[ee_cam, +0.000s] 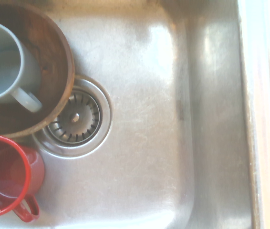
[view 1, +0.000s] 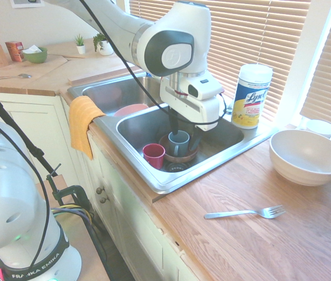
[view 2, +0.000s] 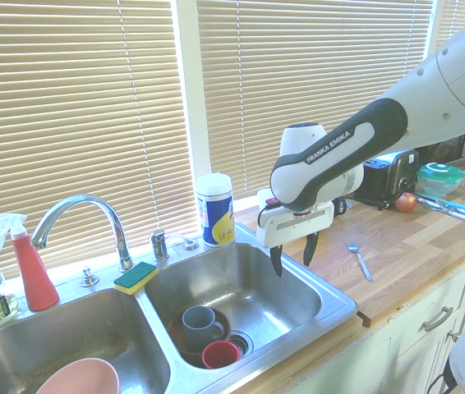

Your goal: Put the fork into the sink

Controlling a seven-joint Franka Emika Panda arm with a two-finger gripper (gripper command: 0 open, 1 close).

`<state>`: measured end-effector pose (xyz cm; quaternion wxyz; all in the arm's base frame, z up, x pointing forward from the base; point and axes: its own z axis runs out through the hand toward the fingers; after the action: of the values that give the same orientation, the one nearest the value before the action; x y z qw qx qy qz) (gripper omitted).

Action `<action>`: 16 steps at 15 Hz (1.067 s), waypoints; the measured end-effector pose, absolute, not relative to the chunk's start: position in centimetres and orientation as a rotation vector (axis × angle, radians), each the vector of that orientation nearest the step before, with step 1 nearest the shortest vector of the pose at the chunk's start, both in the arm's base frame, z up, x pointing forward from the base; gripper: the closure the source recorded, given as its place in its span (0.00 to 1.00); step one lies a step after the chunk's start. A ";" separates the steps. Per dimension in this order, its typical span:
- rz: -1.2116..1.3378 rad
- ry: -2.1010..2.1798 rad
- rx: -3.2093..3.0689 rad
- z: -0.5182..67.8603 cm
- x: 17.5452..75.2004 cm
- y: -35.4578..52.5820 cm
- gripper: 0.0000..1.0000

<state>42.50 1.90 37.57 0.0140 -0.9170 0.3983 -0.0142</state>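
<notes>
Second exterior view: gripper (view 2: 294,254) hanging spread and empty over sink (view 2: 298,287); fork (view 2: 359,259) flat on wooden countertop (view 2: 413,254) at three o'clock, beneath sunlit window blinds (view 2: 315,90).

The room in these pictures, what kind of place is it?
Most likely a home kitchen: a double steel sink with a faucet, cups inside the basin, a wooden countertop holding a fork, and a toaster further along.

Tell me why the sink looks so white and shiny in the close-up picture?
Wrist view: window light glares off the steel sink, washing it pale and soft. Second exterior view: bright blinds behind. First exterior view: the fork on the counter stays sharp.
</notes>
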 end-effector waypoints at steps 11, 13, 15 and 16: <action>-0.107 1.631 -2.672 38.9 41.7 -12.5 0.00; -0.095 1.699 -2.626 38.4 41.3 -16.4 0.00; -0.076 1.745 -2.599 37.0 41.4 -19.3 0.00; -0.066 1.760 -2.593 36.0 41.5 -20.4 0.00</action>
<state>41.53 -20.40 36.04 0.0034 -0.8272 0.5614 -0.0212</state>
